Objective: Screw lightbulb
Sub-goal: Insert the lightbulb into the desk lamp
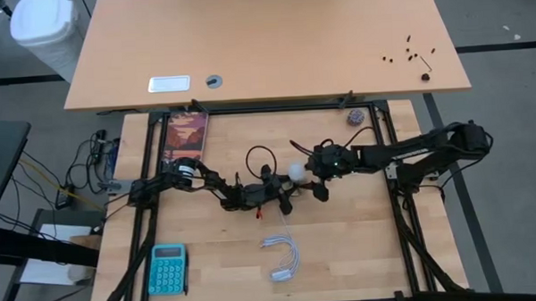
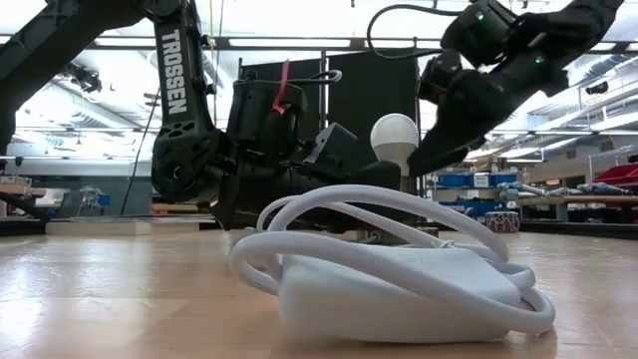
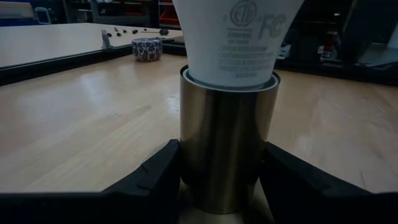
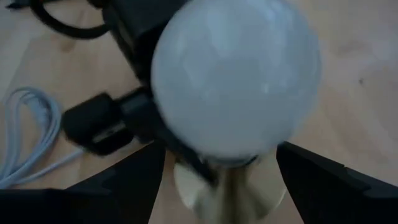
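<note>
The white lightbulb (image 1: 296, 172) (image 2: 395, 135) stands upright at the table's middle. Its neck (image 3: 236, 37) sits in the top of a brass socket tube (image 3: 227, 143). My left gripper (image 1: 285, 187) (image 3: 227, 180) reaches in from the table's left and is shut on that socket. My right gripper (image 1: 312, 171) (image 4: 219, 152) comes from the table's right, slanting down. It is open, with one finger on each side of the bulb's globe (image 4: 236, 81). My left gripper pinches the socket tube's lower wall (image 3: 186, 168) between its two fingers, coming level from the table's left. The socket stands upright with the bulb's neck in its mouth. My right gripper's fingers (image 4: 311, 180) flank the globe; I cannot tell whether they touch it.
A coiled white cord (image 1: 285, 253) (image 2: 399, 269) lies near the table's front, and a teal calculator (image 1: 168, 268) at the front left. A book (image 1: 186, 135) lies at the far left, a small patterned pot (image 1: 355, 117) at the far right. A black cable loop (image 1: 259, 155) arches behind the bulb.
</note>
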Tool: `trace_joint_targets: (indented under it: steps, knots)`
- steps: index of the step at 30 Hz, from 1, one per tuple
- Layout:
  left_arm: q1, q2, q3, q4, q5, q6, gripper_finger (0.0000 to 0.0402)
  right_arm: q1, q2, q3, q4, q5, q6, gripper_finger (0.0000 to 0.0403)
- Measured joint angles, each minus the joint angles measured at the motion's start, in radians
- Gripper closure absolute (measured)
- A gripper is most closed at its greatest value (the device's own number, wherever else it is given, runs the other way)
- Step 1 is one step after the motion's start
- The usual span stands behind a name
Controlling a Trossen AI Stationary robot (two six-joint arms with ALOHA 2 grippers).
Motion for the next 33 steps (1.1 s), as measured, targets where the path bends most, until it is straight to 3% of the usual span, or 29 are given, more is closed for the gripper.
trace_joint_targets:
  steps: [8, 16, 21, 23, 28, 33]
  knots:
    - [-0.001, 0.0, 0.0, -0.002, 0.021, 0.001, 0.0204, 0.003, 0.045, 0.0, 0.102, -0.07, 0.0, 0.0095]
    - [-0.004, 0.0, 0.002, -0.012, 0.012, -0.003, 0.0204, 0.047, -0.022, 0.0, -0.026, -0.1, 0.02, 0.0096]
    - [0.004, 0.0, 0.001, -0.013, -0.031, -0.014, 0.0204, 0.089, -0.108, -0.001, -0.069, -0.275, 0.08, 0.0096]
    - [0.004, 0.0, 0.0, -0.009, -0.031, -0.01, 0.0204, 0.106, -0.134, 0.0, -0.089, -0.238, 0.071, 0.0097]
    - [0.003, 0.0, 0.0, -0.006, -0.014, -0.007, 0.0204, 0.078, -0.151, 0.0, -0.147, 0.004, 0.014, 0.0097]
    - [0.002, 0.001, 0.0, 0.002, 0.007, -0.004, 0.0204, -0.017, -0.115, 0.0, -0.17, -0.037, 0.033, 0.0097]
